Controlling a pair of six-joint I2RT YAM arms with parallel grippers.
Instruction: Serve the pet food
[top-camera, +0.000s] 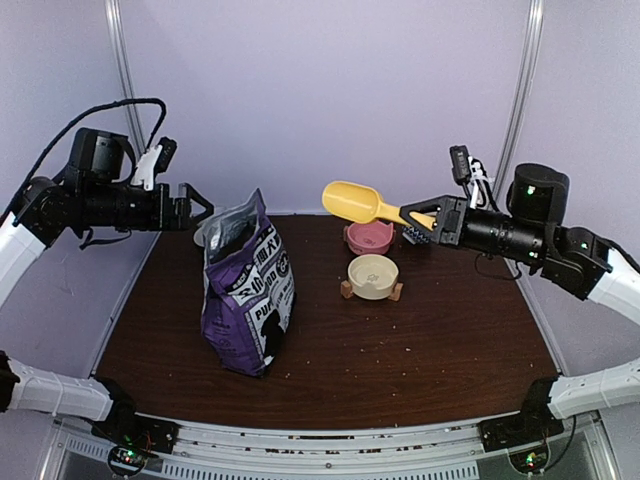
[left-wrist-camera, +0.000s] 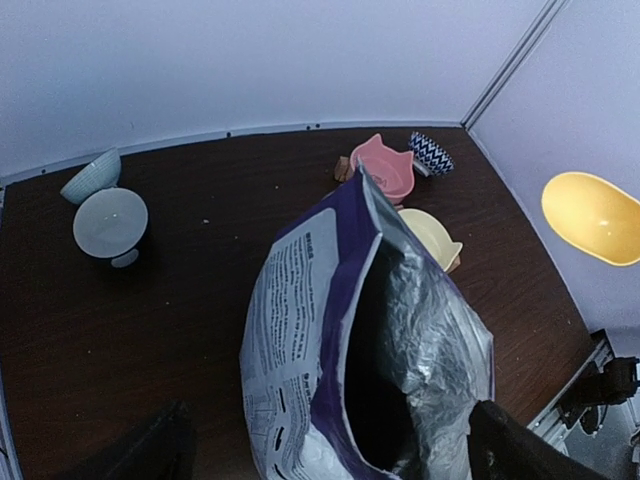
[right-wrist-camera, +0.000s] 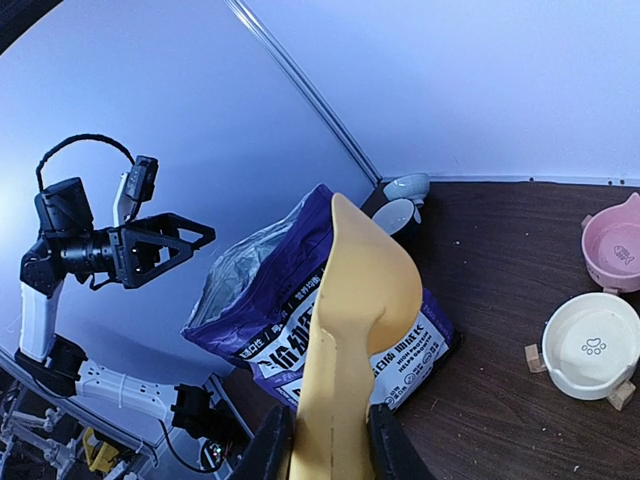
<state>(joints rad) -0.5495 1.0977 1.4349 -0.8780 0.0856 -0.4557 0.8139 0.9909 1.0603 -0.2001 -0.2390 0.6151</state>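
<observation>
While the desk (top-camera: 400, 350) carries the purple pet food bag (top-camera: 250, 300) upright left of centre, long axis vertical, open mouth pointing up, the left hand (top-camera: 200, 208) hangs spread beside its top; the right hand (top-camera: 420, 216) pinches a yellow scoop (top-camera: 352, 202) by the handle, cup end toward the bag.

Looks down into gaping purple bag (left-wrist-camera: 330, 330) on brown table (left-wrist-camera: 150, 330). Shows pink bowl (left-wrist-camera: 386, 170) and cream bowl (left-wrist-camera: 437, 236) beyond it, yellow scoop (left-wrist-camera: 592, 217) at right, pale bowls (left-wrist-camera: 110, 222) far left, dark fingers (left-wrist-camera: 150, 452) spread below.

Pet food bag (top-camera: 248, 295) stands left of near bowl (top-camera: 373, 276), far bowl (top-camera: 369, 237) behind.
</observation>
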